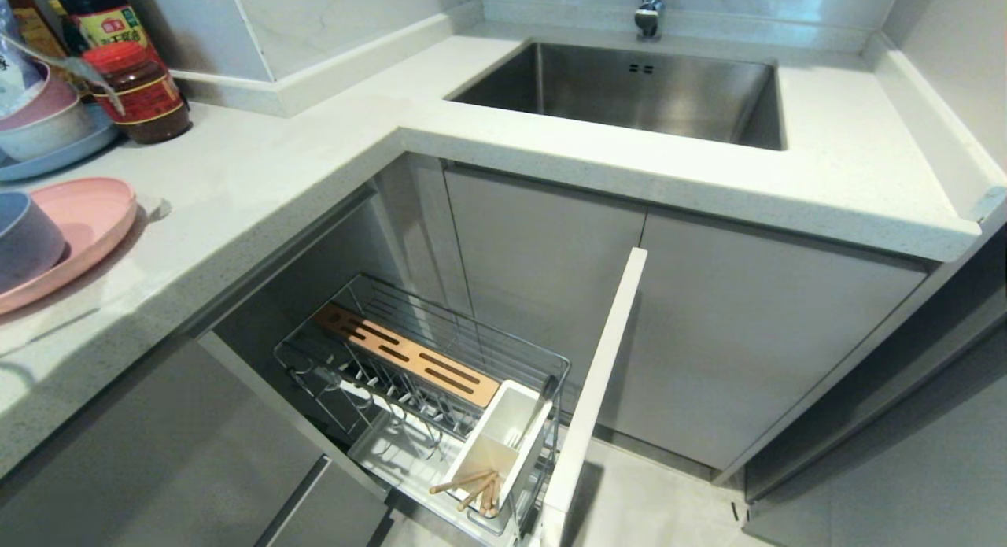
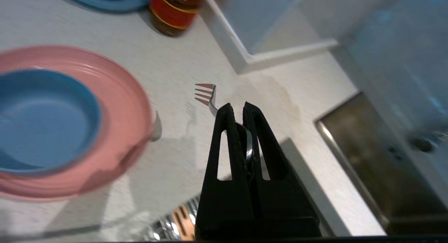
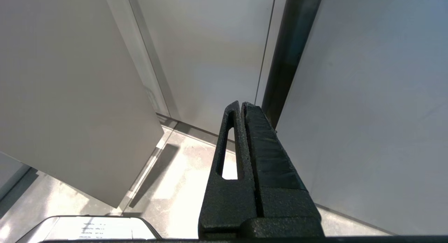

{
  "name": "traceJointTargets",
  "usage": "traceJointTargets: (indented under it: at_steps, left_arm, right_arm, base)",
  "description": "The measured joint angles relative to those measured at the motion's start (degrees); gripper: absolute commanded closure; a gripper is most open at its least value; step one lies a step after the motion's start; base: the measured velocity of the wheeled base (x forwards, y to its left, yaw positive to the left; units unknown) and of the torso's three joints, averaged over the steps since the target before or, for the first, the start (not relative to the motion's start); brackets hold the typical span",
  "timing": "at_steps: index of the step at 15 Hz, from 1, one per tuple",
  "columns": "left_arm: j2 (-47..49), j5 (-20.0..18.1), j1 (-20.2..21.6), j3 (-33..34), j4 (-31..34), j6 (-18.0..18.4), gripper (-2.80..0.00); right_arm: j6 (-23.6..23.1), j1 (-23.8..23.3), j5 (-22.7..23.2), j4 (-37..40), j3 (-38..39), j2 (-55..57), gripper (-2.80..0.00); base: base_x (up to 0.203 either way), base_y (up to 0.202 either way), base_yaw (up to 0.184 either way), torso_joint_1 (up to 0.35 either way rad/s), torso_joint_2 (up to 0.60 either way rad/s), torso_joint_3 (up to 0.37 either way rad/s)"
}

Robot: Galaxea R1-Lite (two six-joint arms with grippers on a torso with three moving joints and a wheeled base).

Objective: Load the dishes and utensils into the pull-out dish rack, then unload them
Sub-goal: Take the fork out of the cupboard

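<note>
Head cam looked down from above the counter corner, taking in the sink, the rack pulled out below and the pink plate at far left. Left wrist cam hung close over that same plate and counter. Right wrist cam sat low, facing cabinet fronts and floor.

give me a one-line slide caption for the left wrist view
Left gripper shut on the metal fork, held above the white counter beside the pink plate carrying the blue bowl.
</note>
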State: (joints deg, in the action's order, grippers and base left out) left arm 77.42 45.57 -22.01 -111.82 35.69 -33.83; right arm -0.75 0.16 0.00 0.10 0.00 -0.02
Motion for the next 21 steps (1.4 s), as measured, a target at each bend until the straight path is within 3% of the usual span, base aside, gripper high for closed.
traceJointTargets:
  at_steps: [4, 11, 21]
  left_arm:
    - [1.96, 4.99, 3.52, 0.36, -0.04, 2.80, 0.00]
    - [6.31, 10.32, 4.37, 2.63, 0.27, 5.53, 0.00]
    - [15.52, 17.45, 5.44, 3.65, -0.09, 4.80, 0.00]
  right_arm:
    - [0.00, 0.00, 0.00, 0.00, 0.00, 0.00, 0.00]
    - [-0.02, 0.00, 0.00, 0.00, 0.00, 0.00, 0.00]
    - [-0.02, 0.00, 0.00, 0.00, 0.00, 0.00, 0.00]
  base:
    - [0.000, 0.000, 0.000, 0.000, 0.00, 0.000]
    - [0.000, 0.000, 0.000, 0.000, 0.00, 0.000]
    - [0.000, 0.000, 0.000, 0.000, 0.00, 0.000]
